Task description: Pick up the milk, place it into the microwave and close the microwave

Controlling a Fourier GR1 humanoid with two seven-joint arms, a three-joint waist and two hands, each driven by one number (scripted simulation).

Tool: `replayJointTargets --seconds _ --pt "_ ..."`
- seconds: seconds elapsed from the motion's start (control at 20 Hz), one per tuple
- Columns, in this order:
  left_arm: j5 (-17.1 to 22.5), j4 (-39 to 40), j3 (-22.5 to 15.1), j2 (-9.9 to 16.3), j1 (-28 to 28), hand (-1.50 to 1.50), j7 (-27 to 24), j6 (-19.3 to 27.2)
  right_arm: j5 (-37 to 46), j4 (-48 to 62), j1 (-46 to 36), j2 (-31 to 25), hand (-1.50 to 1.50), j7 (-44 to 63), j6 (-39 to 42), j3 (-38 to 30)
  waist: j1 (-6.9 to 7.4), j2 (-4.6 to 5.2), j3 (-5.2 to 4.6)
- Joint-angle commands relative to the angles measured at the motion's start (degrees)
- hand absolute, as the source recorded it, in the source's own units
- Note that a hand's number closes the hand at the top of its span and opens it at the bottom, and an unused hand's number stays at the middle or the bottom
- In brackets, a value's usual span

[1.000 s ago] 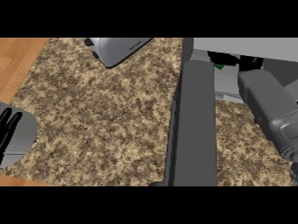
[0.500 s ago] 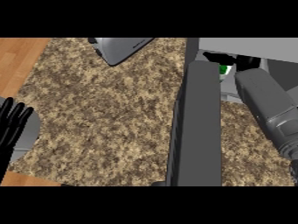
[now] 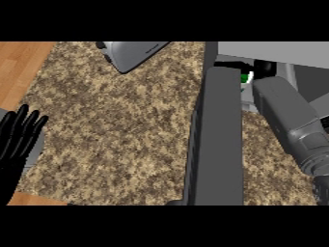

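Note:
Only a sliver of the milk [image 3: 247,77] shows, white with a green patch, just past the top end of the open microwave door [image 3: 217,144]. My right hand [image 3: 264,68] is up there with black fingers stretched out past the far side of the milk, mostly hidden by my grey forearm [image 3: 288,116] and the door. The microwave body [image 3: 281,50] is the grey box at the upper right. At the lower left edge my left hand [image 3: 8,149] rests open, fingers up, far from the milk.
The door stands edge-on as a dark slab down the middle right of the speckled counter [image 3: 117,130]. A silver appliance [image 3: 132,53] sits at the top centre. Wooden floor [image 3: 6,67] lies beyond the counter's left edge.
My left hand has come further into view, shifting right. The right forearm has shifted slightly left at the microwave opening, and the milk's green patch barely moved.

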Motion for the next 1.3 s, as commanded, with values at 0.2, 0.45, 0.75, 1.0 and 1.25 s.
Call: replayJointTargets --seconds 0.2,0.45,0.75,1.0,1.25 --pt "-2.02 0.04 -1.88 -1.02 -1.43 -1.50 0.69 1.20 -0.35 0.19 1.66 -0.56 -1.50 -1.42 2.93 -0.53 -1.34 -0.68 -0.07" --pt "-3.62 -0.85 -3.15 -1.92 0.22 -1.50 -0.12 1.20 -0.56 0.48 2.62 -2.61 -1.50 -1.25 3.81 -0.96 -0.98 -0.86 -0.08" --pt "-4.46 -0.30 -5.04 -2.96 -1.09 -1.50 -0.30 1.46 -1.22 -0.06 4.85 -2.11 -1.50 -4.34 8.33 -1.58 -2.70 -1.43 -0.08" --pt "-5.47 1.12 -5.40 -3.42 -2.03 -1.50 -0.31 3.35 -2.24 -0.73 5.91 -0.99 -1.50 -6.53 11.11 -2.58 -3.60 -1.67 -0.10" --pt "-5.36 -0.38 -8.70 -3.43 2.88 -1.50 -2.16 3.40 -4.00 -1.20 10.02 0.55 -1.50 -10.28 10.98 -4.44 -4.08 -2.38 -0.13"
